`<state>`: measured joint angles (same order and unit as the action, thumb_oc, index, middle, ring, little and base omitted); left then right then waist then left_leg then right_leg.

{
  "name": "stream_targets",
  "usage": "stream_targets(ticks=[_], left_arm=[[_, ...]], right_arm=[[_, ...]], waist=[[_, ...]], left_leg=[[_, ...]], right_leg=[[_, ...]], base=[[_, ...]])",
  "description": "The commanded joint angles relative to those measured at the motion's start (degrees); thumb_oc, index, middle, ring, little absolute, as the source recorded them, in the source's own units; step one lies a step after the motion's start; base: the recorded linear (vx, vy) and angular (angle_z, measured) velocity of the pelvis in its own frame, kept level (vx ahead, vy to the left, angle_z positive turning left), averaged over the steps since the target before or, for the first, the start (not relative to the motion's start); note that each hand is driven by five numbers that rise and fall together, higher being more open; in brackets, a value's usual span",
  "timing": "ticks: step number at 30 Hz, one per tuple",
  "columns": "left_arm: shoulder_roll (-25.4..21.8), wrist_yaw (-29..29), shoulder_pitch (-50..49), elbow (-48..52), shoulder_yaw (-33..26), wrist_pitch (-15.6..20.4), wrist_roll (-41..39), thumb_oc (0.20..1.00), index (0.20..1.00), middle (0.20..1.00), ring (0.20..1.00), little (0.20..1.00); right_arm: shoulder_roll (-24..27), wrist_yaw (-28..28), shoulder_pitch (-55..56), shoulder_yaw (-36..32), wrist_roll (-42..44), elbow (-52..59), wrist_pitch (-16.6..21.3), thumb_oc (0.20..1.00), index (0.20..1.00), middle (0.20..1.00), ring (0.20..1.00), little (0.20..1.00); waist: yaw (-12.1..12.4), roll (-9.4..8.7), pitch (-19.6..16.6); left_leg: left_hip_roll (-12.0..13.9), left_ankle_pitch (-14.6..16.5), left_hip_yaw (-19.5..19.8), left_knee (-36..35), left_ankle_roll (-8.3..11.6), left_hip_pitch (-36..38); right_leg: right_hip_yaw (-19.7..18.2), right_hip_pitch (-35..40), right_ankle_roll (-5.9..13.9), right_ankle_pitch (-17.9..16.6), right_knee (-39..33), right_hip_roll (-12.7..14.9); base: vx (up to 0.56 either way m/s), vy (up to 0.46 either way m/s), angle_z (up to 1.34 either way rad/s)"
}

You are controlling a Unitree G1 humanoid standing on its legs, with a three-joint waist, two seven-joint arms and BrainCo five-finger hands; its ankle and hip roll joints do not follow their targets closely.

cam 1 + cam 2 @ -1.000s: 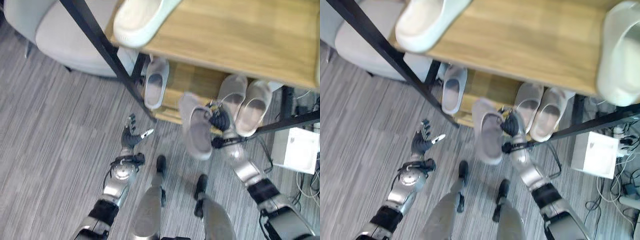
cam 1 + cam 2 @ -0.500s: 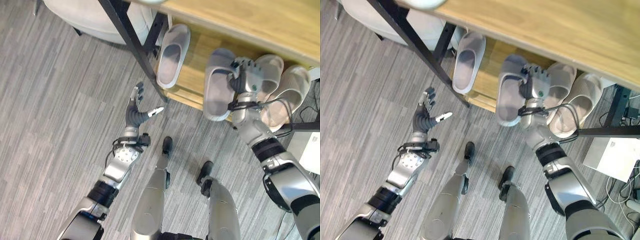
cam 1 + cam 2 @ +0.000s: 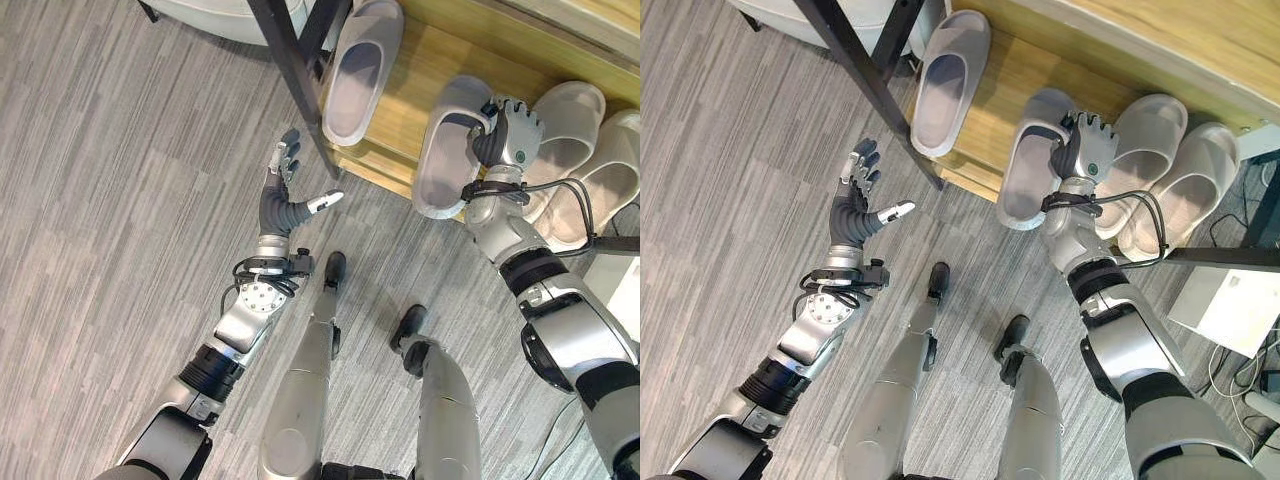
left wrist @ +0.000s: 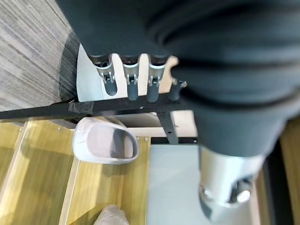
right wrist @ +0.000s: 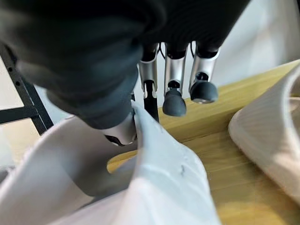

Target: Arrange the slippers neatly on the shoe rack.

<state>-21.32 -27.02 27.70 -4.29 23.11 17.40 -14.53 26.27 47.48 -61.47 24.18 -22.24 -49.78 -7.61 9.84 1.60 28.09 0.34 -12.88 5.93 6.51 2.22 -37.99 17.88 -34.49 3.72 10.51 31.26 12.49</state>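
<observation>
Right fingers [image 5: 174, 101]: curled over the side wall of the grey slipper [image 3: 447, 150], thumb inside the strap — a pinch on the upper, not on the sole.
Right hand [image 3: 505, 135]: at the front edge of the lower shelf [image 3: 425, 75], between the held slipper and the pale pair.
Held slipper: toe in over the shelf, heel hanging out past the front edge above the floor [image 3: 120, 200]; whether the sole rests on the wood I cannot tell.
Left fingers [image 3: 287, 160]: spread and straight, thumb out, holding nothing.
Left hand [image 3: 280, 200]: raised over the floor near the black rack leg [image 3: 290, 70], well apart from any slipper.
Other slippers: a single grey one [image 3: 358, 70] on the shelf just beside the leg; a pale pair [image 3: 590, 170] at the far right end of the shelf, touching each other.
Handling: looks light, soft foam-like — the wall flexes under the pinch, so it may twist or droop; not fragile, probably grippy on wood.
Where to hold: the strap edge near mid-length seems soundest; a heel or toe grip would let it swing.
</observation>
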Motion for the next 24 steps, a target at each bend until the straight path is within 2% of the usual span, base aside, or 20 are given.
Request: stream_targets(ticks=[1, 4, 5, 6, 8, 9, 10, 12, 13, 15, 16, 18, 22, 24], left_arm=[[0.01, -0.98, 1.89, 4.59, 1.76, 4.52, 2.51, 1.000, 1.000, 1.000, 1.000, 1.000], [0.05, -1.17, 2.67, 5.26, 2.37, 4.71, 2.52, 1.000, 1.000, 1.000, 1.000, 1.000], [-0.03, -0.94, 2.80, 5.89, 2.71, 4.90, 2.19, 1.000, 1.000, 1.000, 1.000, 1.000], [-0.03, -0.93, 2.80, 5.90, 2.69, 4.88, 2.18, 1.000, 1.000, 1.000, 1.000, 1.000], [0.59, -0.85, 3.05, 5.44, 3.08, 5.01, 1.31, 1.000, 1.000, 1.000, 1.000, 1.000], [0.63, -0.87, 3.04, 5.38, 3.07, 5.00, 1.29, 1.000, 1.000, 1.000, 1.000, 1.000], [0.81, -0.79, 3.62, 4.81, 3.49, 4.57, 0.85, 1.000, 1.000, 1.000, 1.000, 1.000], [0.88, -0.80, 3.90, 4.53, 3.51, 4.16, 0.84, 1.000, 1.000, 1.000, 1.000, 1.000], [1.03, -1.16, 4.32, 3.91, 3.28, 3.57, 1.01, 1.000, 1.000, 1.000, 1.000, 1.000], [0.98, -1.17, 4.32, 3.90, 3.31, 3.58, 1.01, 1.000, 1.000, 1.000, 1.000, 1.000], [0.97, -1.54, 5.24, 3.07, 2.96, 2.93, 1.19, 1.000, 1.000, 1.000, 1.000, 1.000], [0.72, -1.10, 5.69, 2.31, 2.75, 2.52, 0.92, 1.000, 1.000, 1.000, 1.000, 1.000], [0.08, 0.19, 5.13, 1.65, 1.52, 1.67, 0.79, 1.000, 1.000, 1.000, 1.000, 1.000], [0.08, 0.81, 3.93, 0.30, 1.00, 1.02, 0.01, 1.000, 1.000, 1.000, 1.000, 1.000]], right_arm=[[3.85, 3.62, -4.93, 2.36, 2.80, -1.03, 1.82, 0.200, 0.200, 0.200, 0.200, 0.200], [5.05, 4.84, -6.21, 2.20, 4.99, -2.96, 2.47, 0.200, 0.200, 0.200, 0.200, 0.200], [5.41, 4.52, -6.82, 2.26, 6.92, -3.62, 3.13, 0.630, 0.630, 0.630, 0.630, 0.630], [5.42, 4.52, -6.86, 2.29, 6.94, -3.67, 3.15, 1.000, 1.000, 1.000, 1.000, 1.000], [5.12, 3.54, -7.22, 1.50, 10.67, -3.74, 4.57, 1.000, 1.000, 1.000, 1.000, 1.000], [5.12, 3.51, -7.22, 1.57, 10.70, -3.78, 4.62, 1.000, 1.000, 1.000, 1.000, 1.000], [4.04, 3.14, -7.73, 0.28, 15.46, -5.19, 6.32, 1.000, 1.000, 1.000, 1.000, 1.000], [2.47, 2.64, -7.28, -1.23, 19.89, -4.83, 8.25, 1.000, 1.000, 1.000, 1.000, 1.000], [-0.11, 2.14, -6.21, -4.23, 26.85, -4.64, 11.60, 1.000, 1.000, 1.000, 1.000, 1.000], [-0.12, 2.13, -6.22, -4.25, 26.91, -4.69, 11.67, 1.000, 1.000, 1.000, 1.000, 1.000], [-3.28, 1.73, -5.01, -7.58, 35.24, -4.80, 15.60, 1.000, 1.000, 1.000, 1.000, 1.000], [-5.74, -0.48, -3.80, -9.22, 42.89, -4.28, 18.94, 1.000, 1.000, 1.000, 1.000, 1.000], [-10.06, -4.06, 0.51, -10.17, 49.02, -0.53, 22.11, 1.000, 1.000, 1.000, 1.000, 1.000], [-12.09, -6.51, 2.66, -10.02, 50.63, 0.35, 22.41, 1.000, 1.000, 1.000, 1.000, 1.000]], waist=[[1.81, -0.08, -2.49], [2.31, 0.06, -2.46], [2.71, 0.08, -2.42], [2.69, 0.09, -2.41], [2.91, -0.24, -2.46], [2.69, -0.58, -2.71], [2.96, -0.49, -2.57], [2.76, -0.68, -2.41], [2.40, -0.82, -2.19], [2.45, -0.87, -2.14], [2.11, -0.89, -1.88], [1.79, -0.90, -1.55], [1.03, -0.95, -0.78], [0.61, -1.08, -0.52]], left_leg=[[-0.12, 11.69, 0.96, 5.32, 1.97, 1.19], [-0.49, 11.58, 1.25, 5.25, 2.06, 0.62], [-0.63, 11.56, 1.39, 5.22, 2.10, 0.44], [-0.63, 11.57, 1.40, 5.23, 2.10, 0.42], [-0.75, 11.68, 1.54, 5.24, 2.10, 0.44], [-0.84, 13.30, 1.65, 5.27, 2.36, 1.13], [-0.75, 11.78, 1.52, 4.99, 2.02, 0.90], [-0.71, 11.90, 1.36, 4.92, 2.00, 1.43], [-0.57, 12.05, 1.17, 4.70, 1.94, 2.11], [-0.56, 12.05, 1.13, 4.66, 1.94, 2.20], [-0.42, 12.05, 0.87, 4.45, 1.90, 2.78], [-0.17, 12.06, 0.66, 4.03, 1.88, 3.43], [0.14, 11.93, -0.06, 3.24, 1.96, 4.71], [0.37, 11.82, -0.29, 2.92, 2.03, 5.20]], right_leg=[[-1.89, 3.82, 3.28, 0.97, -7.21, -0.61], [-1.32, 3.62, 3.45, 0.97, -7.27, -0.38], [-1.07, 3.61, 3.56, 0.93, -7.38, -0.24], [-1.06, 3.60, 3.56, 0.93, -7.38, -0.23], [-0.96, 3.85, 3.62, 0.95, -7.46, -0.12], [-1.49, 4.37, 3.91, 2.51, -7.19, -0.10], [-0.96, 4.43, 3.63, 0.80, -7.91, -0.08], [-1.18, 4.81, 3.52, 0.73, -8.12, -0.25], [-1.43, 5.13, 3.39, 0.70, -8.26, -0.48], [-1.46, 5.18, 3.39, 0.71, -8.27, -0.48], [-1.71, 5.44, 3.24, 0.65, -8.40, -0.63], [-2.04, 5.75, 3.12, 0.60, -8.59, -0.81], [-2.65, 6.54, 2.85, 0.38, -9.32, -1.22], [-2.96, 6.83, 2.76, 0.06, -9.86, -1.44]], base=[[0.03, 0.006, 0.07], [0.03, 0.005, 0.21], [0.03, 0.011, 0.17], [0.03, 0.005, 0.09], [0.08, -0.012, 0.06], [0.04, 0.018, 0.06], [0.02, 0.017, 0.09], [-0.03, 0.038, 0.09], [0.00, 0.009, 0.07], [0.00, 0.004, 0.02], [0.00, 0.018, -0.05], [-0.01, 0.016, -0.05], [-0.01, 0.013, -0.18], [-0.02, 0.005, -0.14]])
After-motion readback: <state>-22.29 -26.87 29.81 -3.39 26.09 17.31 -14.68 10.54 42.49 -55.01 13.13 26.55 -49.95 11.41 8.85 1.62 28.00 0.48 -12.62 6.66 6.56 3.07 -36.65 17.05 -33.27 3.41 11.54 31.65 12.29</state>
